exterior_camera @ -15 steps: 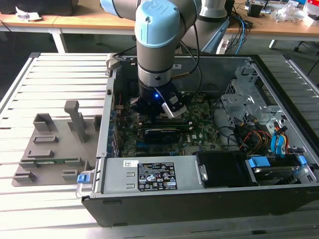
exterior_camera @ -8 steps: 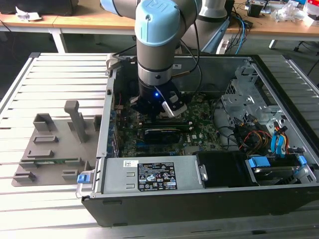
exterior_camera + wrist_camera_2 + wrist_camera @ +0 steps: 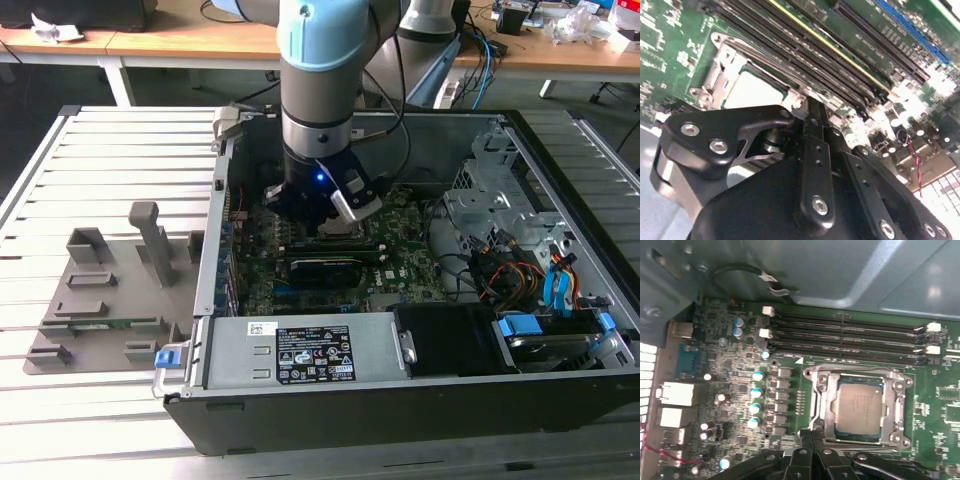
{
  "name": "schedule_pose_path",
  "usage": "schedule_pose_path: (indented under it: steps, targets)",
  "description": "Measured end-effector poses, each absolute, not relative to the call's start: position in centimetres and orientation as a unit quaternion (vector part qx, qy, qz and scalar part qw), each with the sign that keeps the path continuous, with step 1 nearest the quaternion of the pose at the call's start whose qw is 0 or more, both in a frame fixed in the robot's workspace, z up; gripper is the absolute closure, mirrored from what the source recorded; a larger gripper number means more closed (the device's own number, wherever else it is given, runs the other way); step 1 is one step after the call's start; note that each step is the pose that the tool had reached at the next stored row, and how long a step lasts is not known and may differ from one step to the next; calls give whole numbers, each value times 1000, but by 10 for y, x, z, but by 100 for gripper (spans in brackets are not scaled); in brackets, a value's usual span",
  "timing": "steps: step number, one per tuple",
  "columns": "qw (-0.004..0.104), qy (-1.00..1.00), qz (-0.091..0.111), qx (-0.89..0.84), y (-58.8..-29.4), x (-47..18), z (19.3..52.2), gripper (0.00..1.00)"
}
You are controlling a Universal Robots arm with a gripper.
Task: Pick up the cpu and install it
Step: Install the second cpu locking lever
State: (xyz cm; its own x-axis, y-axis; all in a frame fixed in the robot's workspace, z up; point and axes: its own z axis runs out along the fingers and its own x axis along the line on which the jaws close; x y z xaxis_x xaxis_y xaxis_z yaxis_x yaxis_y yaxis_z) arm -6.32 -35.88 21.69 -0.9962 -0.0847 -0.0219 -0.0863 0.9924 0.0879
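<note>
Gripper (image 3: 812, 442) low over motherboard (image 3: 730, 390), beside socket (image 3: 860, 407) with cpu (image 3: 858, 409) seated; finger spread unclear, nothing visibly held. Risk: dropping further could scrape board components.

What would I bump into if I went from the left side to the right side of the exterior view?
Grey holder tray → open computer case with the robot's gripper reaching down over the green motherboard → bundle of coloured cables → blue drive clips.
</note>
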Motion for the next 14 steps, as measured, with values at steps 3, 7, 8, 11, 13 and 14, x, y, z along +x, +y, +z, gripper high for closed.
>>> schedule_pose_path:
  steps: [3,7,8,11,13,14]
  targets:
    - [5,999,23,-43,-351,-42,217,89]
    - [2,999,7,-43,-339,-24,217,89]
    - [2,999,2,-43,-336,-20,217,89]
    - [1,999,-16,-43,-322,-13,217,89]
    - [0,999,-20,-43,-317,-12,217,89]
    - [0,999,-23,-43,-314,-12,219,89]
